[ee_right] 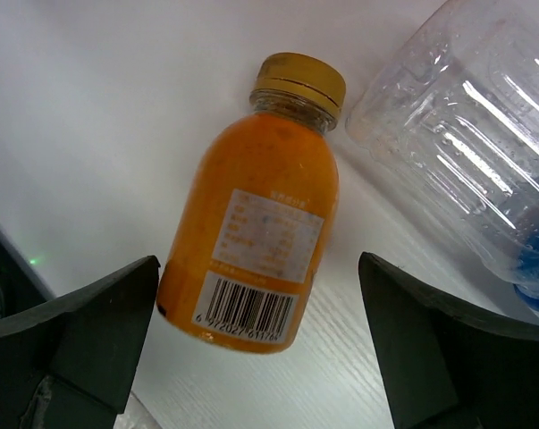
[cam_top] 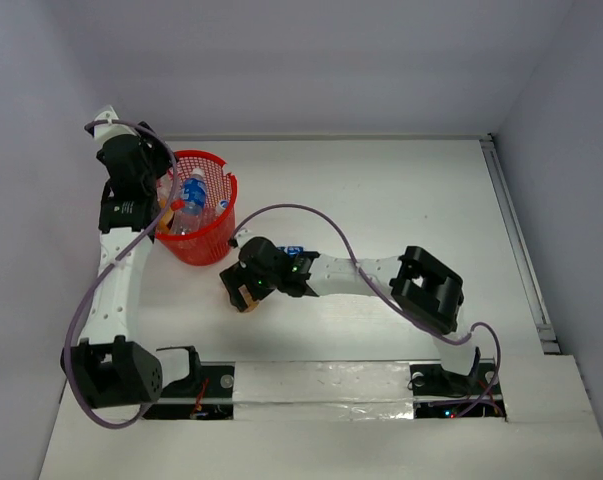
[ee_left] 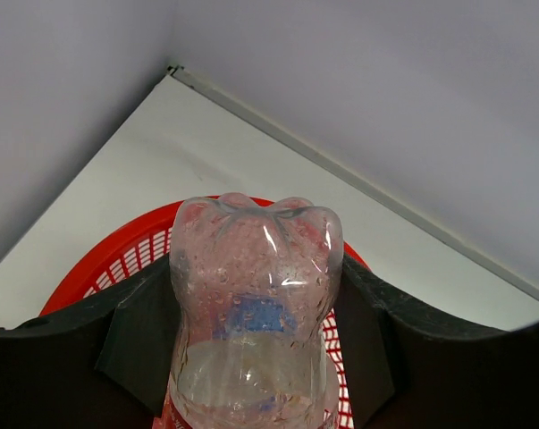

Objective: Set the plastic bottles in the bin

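Note:
My left gripper [cam_top: 164,206] is at the left rim of the red mesh bin [cam_top: 224,180], shut on a clear plastic bottle [ee_left: 251,268]. In the left wrist view the left gripper [ee_left: 251,349] holds the bottle base-forward over the bin's rim [ee_left: 117,246]. The bin holds several bottles, one with a blue label [cam_top: 193,190]. My right gripper [cam_top: 247,292] is open, low over the table. An orange-filled bottle [ee_right: 256,232] with a gold cap lies between its fingers, untouched. A clear bottle [ee_right: 466,152] with a blue label lies just beyond it and also shows in the top view [cam_top: 293,250].
The white table [cam_top: 401,190] is walled at the back and on both sides, with a metal rail [cam_top: 516,240] along its right edge. The right arm's cable [cam_top: 321,225] arcs over the table's middle. The bin stands at the far left.

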Tool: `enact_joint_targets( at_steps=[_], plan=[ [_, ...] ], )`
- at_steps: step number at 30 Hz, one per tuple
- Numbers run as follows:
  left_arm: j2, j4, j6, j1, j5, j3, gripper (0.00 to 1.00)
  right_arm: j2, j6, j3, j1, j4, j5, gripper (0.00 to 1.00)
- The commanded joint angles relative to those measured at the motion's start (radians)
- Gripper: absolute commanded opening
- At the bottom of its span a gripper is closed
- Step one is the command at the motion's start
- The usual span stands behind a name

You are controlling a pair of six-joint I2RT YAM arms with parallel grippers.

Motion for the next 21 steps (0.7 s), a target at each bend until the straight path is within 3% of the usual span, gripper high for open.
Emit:
enact_joint_targets(
  at_steps=[1,8,15,21],
  plan=[
    [0.045,0.095,0.022,0.002,-0.04,0.048,0.47,0.03,0.015,0.052,0.011,0.009,0.041,0.95],
    [0.195,0.081,0.089,0.002,-0.029,0.16,0.5,-0.024,0.035,-0.019,0.022,0.051,0.033,0.56],
    [0.309,-0.023,0.197,0.002,0.037,0.252,0.57,-0.194,0.043,-0.121,0.031,0.086,0.012,0.51],
    [0.314,-0.095,0.218,-0.02,0.072,0.255,0.52,-0.334,0.041,-0.155,0.04,0.086,-0.005,0.5]
  ],
)
